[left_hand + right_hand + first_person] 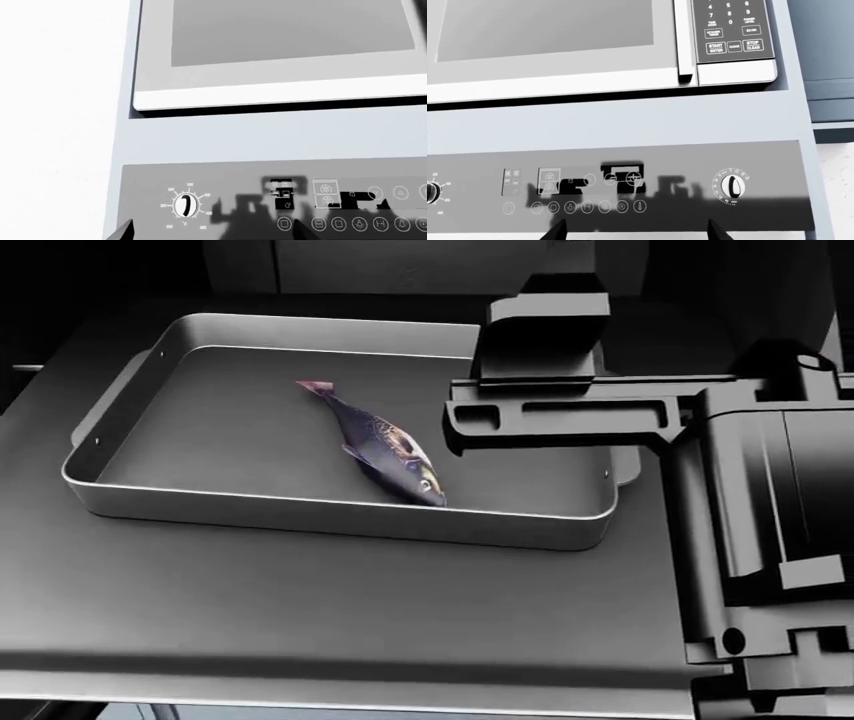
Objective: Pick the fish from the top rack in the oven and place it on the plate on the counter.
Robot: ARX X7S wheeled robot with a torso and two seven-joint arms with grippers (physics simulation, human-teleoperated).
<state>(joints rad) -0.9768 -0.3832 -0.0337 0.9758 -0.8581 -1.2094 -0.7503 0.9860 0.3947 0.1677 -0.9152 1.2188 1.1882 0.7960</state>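
Note:
The fish (380, 445), dark purplish with a yellowish patterned side and a pink tail, lies diagonally in a rimmed grey tray (334, 510). The tray rests on the flat grey top rack (334, 610) inside the dark oven. My right arm (747, 490) reaches over the tray's right end, just right of the fish and not touching it. Its fingertips do not show in the head view. In the right wrist view my right gripper (636, 227) is open and empty, facing the oven's control panel (627, 185). My left gripper (212, 227) is open and empty too. The plate and counter are out of view.
A white microwave (560, 45) with a keypad (730, 30) sits above the oven's control panel (280, 200). Temperature knobs (185, 206) (732, 186) mark the panel's two ends. The tray's raised rim surrounds the fish. The rack's front edge (334, 680) is near the camera.

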